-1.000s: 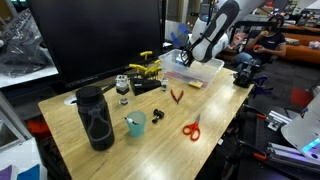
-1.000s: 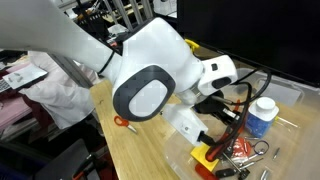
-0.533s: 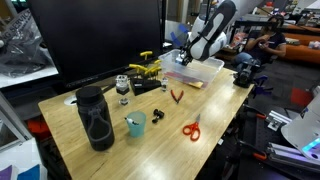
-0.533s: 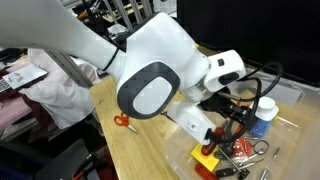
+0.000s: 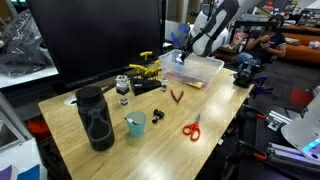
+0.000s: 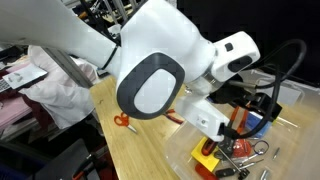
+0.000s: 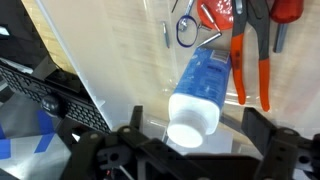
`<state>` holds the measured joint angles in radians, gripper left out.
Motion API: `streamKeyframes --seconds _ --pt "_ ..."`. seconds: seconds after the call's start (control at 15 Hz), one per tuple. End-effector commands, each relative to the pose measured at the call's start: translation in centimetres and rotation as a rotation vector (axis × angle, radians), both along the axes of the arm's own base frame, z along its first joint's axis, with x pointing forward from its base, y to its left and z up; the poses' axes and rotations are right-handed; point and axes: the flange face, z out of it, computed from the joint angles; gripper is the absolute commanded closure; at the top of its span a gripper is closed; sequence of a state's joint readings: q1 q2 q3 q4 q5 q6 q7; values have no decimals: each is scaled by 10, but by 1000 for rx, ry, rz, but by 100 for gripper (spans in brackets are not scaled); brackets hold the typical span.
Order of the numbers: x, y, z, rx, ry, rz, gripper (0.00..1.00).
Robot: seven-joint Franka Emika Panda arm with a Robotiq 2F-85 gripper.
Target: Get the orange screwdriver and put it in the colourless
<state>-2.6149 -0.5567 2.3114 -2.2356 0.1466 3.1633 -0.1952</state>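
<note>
fingers (image 7: 265,140) of the gripper (image 7: 190,125) stand apart at the bottom of the wrist view, with nothing clamped between them; above the gap lies a white bottle (image 7: 200,85) with a blue label, its cap toward the lower edge; it rests in the colourless tub (image 7: 110,50), which fills most of the frame; at the top right edge a red-orange handle with a thin dark shaft below it looks like the orange screwdriver (image 7: 284,12), inside the tub just beside orange-handled pliers (image 7: 238,55); in an exterior view the arm (image 5: 215,22) comes in at the upper right and the gripper hangs over the tub (image 5: 205,68) at the far end of the table (image 5: 150,135); orange scissors (image 5: 191,128), a teal cup (image 5: 135,123) and a black bottle (image 5: 95,118) sit well apart from it in the lower half; the screwdriver is too small to tell there; in an exterior view the arm's white body (image 6: 160,70) fills the middle, and the tub's contents show at the lower right
</note>
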Motion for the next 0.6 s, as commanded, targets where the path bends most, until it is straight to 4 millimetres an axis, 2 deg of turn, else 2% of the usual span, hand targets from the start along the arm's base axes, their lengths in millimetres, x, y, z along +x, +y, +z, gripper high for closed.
streamKeyframes --seconds 0.0,0.27,0.53 --pt "-9 12 25 16 -69 50 0" --pt "-23 36 56 81 -156 100 0" --pt "-48 62 69 165 -176 162 0"
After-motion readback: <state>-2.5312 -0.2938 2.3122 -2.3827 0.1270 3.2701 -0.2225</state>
